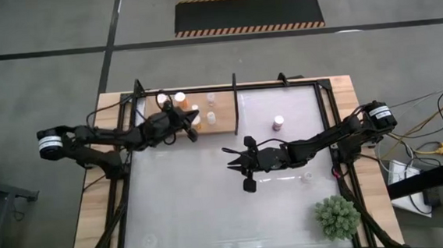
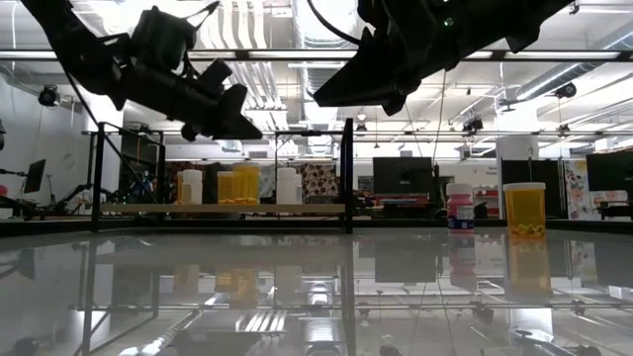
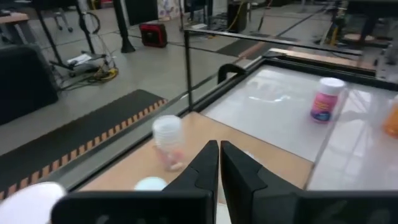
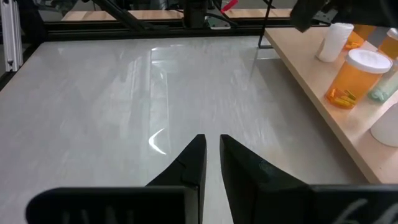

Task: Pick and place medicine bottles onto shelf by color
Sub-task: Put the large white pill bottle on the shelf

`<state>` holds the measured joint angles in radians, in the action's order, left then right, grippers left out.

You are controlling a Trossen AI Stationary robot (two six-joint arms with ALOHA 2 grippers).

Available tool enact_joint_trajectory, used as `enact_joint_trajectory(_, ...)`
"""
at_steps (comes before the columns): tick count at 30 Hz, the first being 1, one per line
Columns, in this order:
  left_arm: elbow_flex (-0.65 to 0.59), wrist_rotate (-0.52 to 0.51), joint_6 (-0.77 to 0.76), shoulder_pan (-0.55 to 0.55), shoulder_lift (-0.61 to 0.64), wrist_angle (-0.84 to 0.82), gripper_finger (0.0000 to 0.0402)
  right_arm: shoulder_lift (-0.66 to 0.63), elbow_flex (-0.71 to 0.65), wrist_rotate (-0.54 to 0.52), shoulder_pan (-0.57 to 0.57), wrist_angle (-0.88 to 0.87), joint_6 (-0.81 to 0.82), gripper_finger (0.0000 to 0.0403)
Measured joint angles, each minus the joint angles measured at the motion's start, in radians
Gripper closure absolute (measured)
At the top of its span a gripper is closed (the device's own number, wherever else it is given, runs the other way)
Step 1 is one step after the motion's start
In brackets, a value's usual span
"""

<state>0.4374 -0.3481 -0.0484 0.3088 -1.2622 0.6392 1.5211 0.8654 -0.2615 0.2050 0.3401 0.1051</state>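
The light-wood shelf (image 1: 223,118) lies at the table's far left, inside a black frame. Orange (image 1: 179,97) and whitish (image 1: 211,100) bottles stand on it. A purple bottle (image 1: 278,122) stands on the white tabletop, and in the low view an orange bottle (image 2: 524,210) stands beside the purple one (image 2: 459,208). My left gripper (image 1: 195,134) hovers shut above the shelf's near edge; a clear bottle (image 3: 169,143) stands just beyond its fingertips (image 3: 219,149). My right gripper (image 1: 234,164) hangs shut over the middle of the table, above bare tabletop (image 4: 211,140), pointing left past the shelf's near side.
A spiky green plant (image 1: 337,216) sits in the table's near right corner. A black frame bar (image 1: 236,103) stands along the shelf's right edge. The near half of the glossy tabletop (image 1: 212,218) offers free room.
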Motion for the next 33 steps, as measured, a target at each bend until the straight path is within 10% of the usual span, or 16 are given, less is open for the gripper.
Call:
enact_joint_trajectory(10, 0.012, 0.18, 0.012, -0.191, 0.247, 0.008, 0.0402, -0.061, 0.02, -0.001, -0.003, -0.137, 0.076, 0.0367)
enact_joint_trajectory(22, -0.039, 0.301, 0.051, -0.395, 0.448, 0.004, 0.0402, -0.207, 0.274, -0.111, -0.233, -1.207, 0.605, 0.036)
enact_joint_trajectory(33, -0.039, 0.301, 0.062, -0.398, 0.425, 0.0, 0.0402, -0.161, 0.255, -0.078, -0.459, -1.303, 0.591, 0.0209)
